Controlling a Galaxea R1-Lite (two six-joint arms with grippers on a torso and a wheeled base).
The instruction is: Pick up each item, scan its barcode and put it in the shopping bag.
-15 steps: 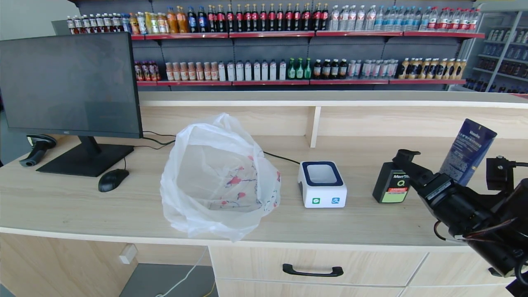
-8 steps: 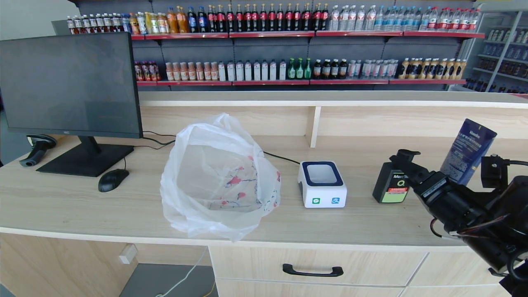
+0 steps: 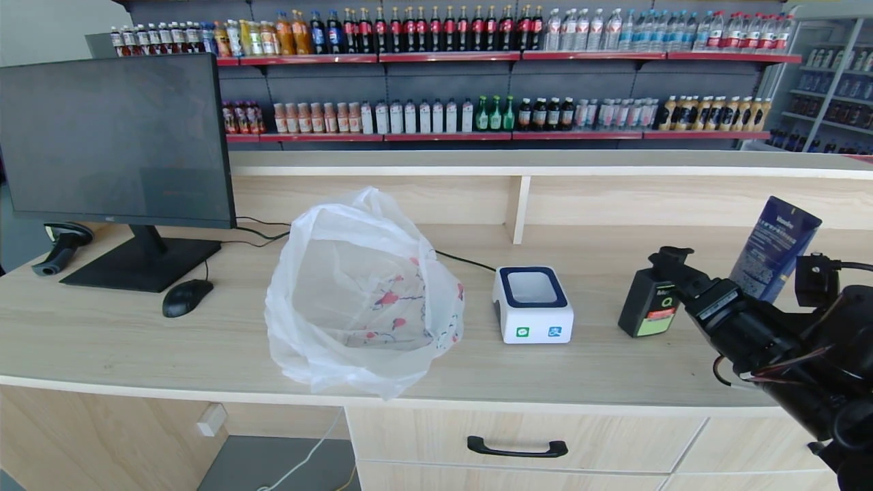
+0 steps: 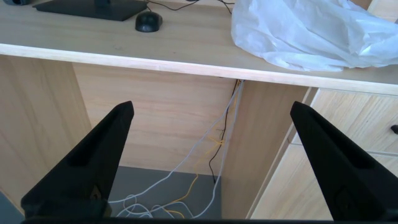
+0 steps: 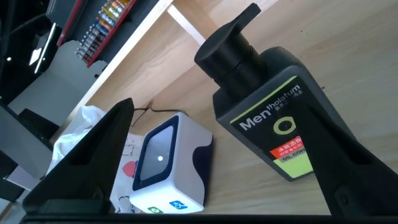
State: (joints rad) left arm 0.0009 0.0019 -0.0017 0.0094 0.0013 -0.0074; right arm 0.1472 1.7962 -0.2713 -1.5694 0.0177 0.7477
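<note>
At the far left edge of the counter [image 3: 580,368] a black handheld scanner [image 3: 61,247] sits in its cradle, beside the stand of a dark monitor [image 3: 116,136] with a small logo on its lower bezel, too small to read. A black mouse [image 3: 186,297] lies just in front of the stand. The left fingers [image 4: 93,162] are spread wide apart and empty, held higher than the counter's front edge and facing the cabinet panel and loose cables. Near the middle of the counter, at its front edge, the shopping bag [image 3: 361,293] stands open, thin white plastic with a red printed pattern low on its wall. Just to its right is the white scanner box [image 3: 533,303], with a dark blue rim around its window and a green and a blue icon on its front face. Toward the right end stands the black pump bottle [image 3: 648,303], upright, with white lettering over a green panel and a red band. The right fingers [image 5: 87,168] are apart, one in front of the bottle's label, the other off toward the scanner box; contact cannot be judged. Behind them, near the right back corner, a dark blue tube [image 3: 774,247] leans, white lettering running along its length. Shelves [image 3: 443,58] of bottled drinks line the wall behind.
</note>
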